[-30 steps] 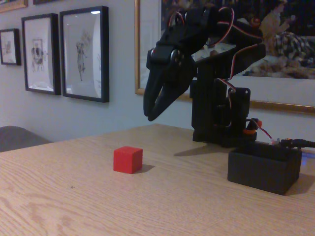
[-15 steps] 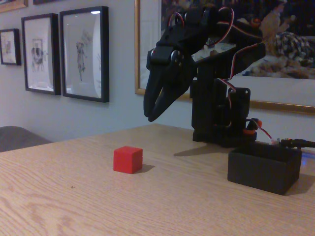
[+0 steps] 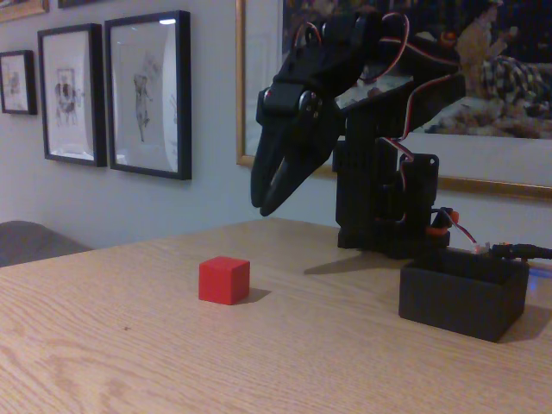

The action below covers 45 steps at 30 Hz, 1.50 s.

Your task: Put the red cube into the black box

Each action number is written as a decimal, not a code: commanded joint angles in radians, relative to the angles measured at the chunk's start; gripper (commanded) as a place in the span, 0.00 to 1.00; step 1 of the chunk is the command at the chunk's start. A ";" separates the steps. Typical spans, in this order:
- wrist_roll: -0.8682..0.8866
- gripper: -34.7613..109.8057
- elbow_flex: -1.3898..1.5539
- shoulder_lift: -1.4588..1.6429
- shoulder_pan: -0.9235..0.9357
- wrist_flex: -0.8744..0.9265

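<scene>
The black box (image 3: 463,299) is seen on the right of the wooden table (image 3: 259,362), open-topped; its inside is hidden by the near wall. The red cube (image 3: 224,279) is set flat on the table to its left, well apart, one vertical edge turned toward the camera. The hand (image 3: 264,203) is held high to the right of the cube, pointing down, fingers slightly parted and holding nothing.
</scene>
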 commanded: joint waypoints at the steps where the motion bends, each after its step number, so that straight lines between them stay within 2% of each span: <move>1: 0.018 0.32 -0.058 -0.058 0.031 0.000; 9: 0.091 0.33 -0.109 -0.176 0.011 -0.034; 14: 0.158 0.40 -0.202 -0.353 -0.003 -0.057; 26: 0.255 0.44 -0.442 -0.805 0.017 -0.049; 45: 0.236 0.43 -0.647 -1.141 0.061 -0.046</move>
